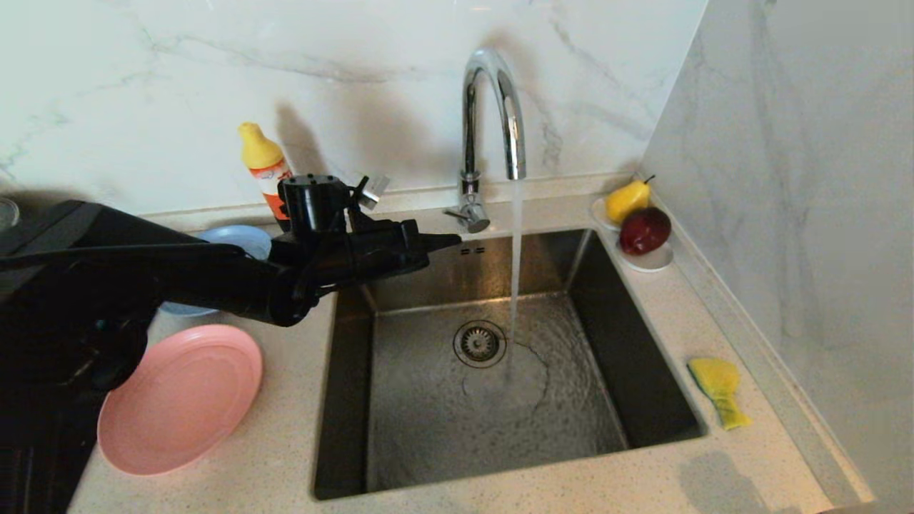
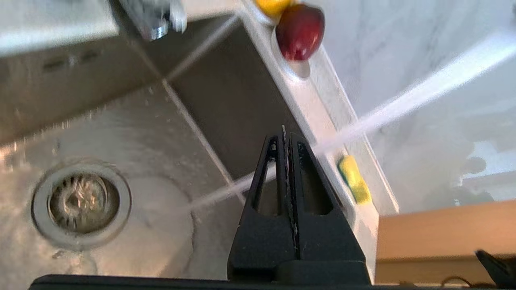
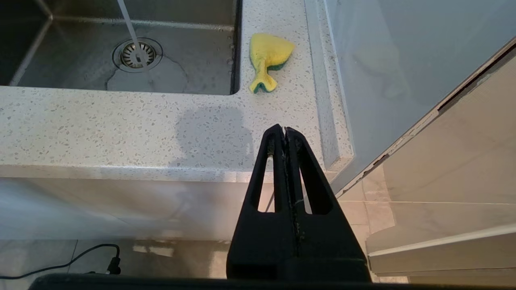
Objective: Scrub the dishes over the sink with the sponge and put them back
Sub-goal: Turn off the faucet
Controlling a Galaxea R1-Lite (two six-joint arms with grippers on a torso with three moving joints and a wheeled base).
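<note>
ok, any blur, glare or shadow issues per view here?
Head view: sharp; highlights on the faucet, soft shadow of the bottle on the wall. Left wrist view: sink and sponge smeared, water streaked. Right wrist view: crisp; a soft shadow on the counter ahead of the right gripper.

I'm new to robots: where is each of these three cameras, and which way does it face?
Head: up top, looking down at the sink and running tap; the left arm crosses over the sink's back left corner.
Left wrist: behind the shut left hand, facing across the sink toward the sponge.
Right wrist: behind the shut right hand, below the counter's edge, facing the sponge.
All three show sponge and drain.
</note>
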